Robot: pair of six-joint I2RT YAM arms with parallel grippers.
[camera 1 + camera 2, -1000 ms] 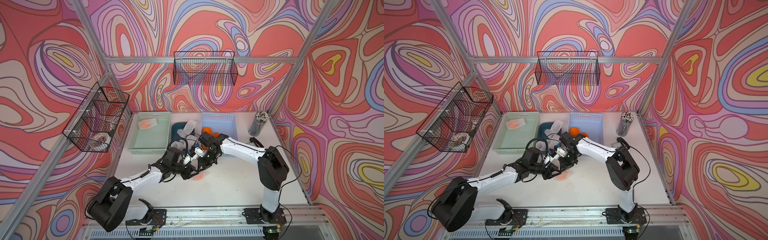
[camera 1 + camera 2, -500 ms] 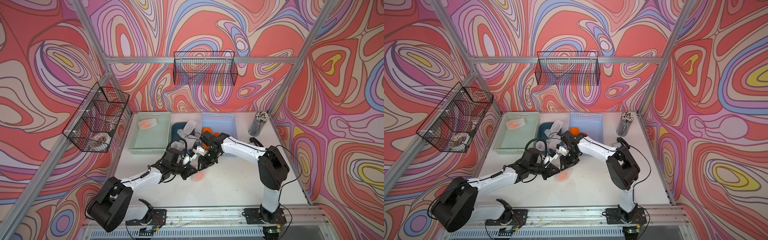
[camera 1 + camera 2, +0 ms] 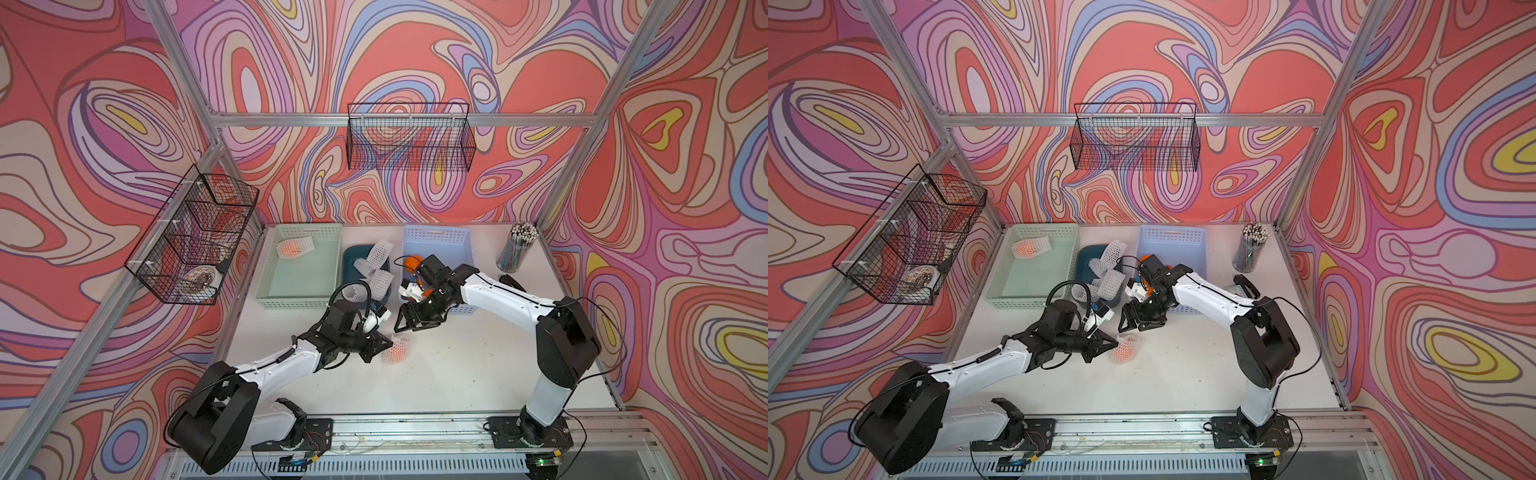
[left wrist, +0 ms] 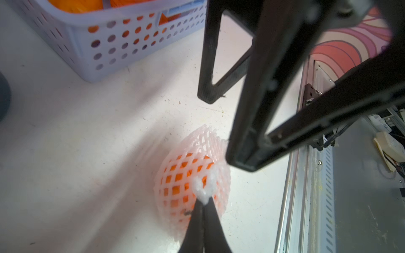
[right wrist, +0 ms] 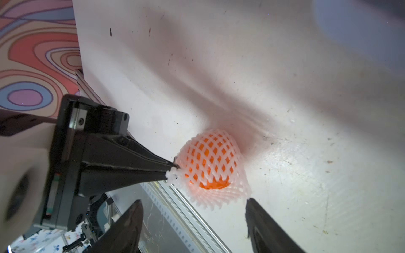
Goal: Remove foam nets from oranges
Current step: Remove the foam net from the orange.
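Observation:
An orange (image 5: 213, 185) in a white foam net (image 3: 397, 351) (image 3: 1125, 349) lies on the white table near the middle. My left gripper (image 3: 388, 343) (image 4: 203, 201) is shut, pinching a bunch of that net (image 4: 192, 175) at its side. The net's far end flares open and bare orange skin shows there in the right wrist view. My right gripper (image 3: 409, 326) (image 5: 194, 202) hangs open just behind and above the net (image 5: 210, 166), touching nothing. Another netted orange (image 3: 293, 248) lies in the green basket (image 3: 266, 286).
Several empty nets (image 3: 376, 262) fill the dark blue bin. Bare oranges (image 3: 411, 262) sit in the pale blue basket (image 3: 436, 235) under my right arm. A pencil cup (image 3: 515, 249) stands at the back right. Black wire baskets (image 3: 409, 137) hang on the walls.
My right gripper has opened, let go of the netted orange and drawn back a little. My left gripper has closed on the net.

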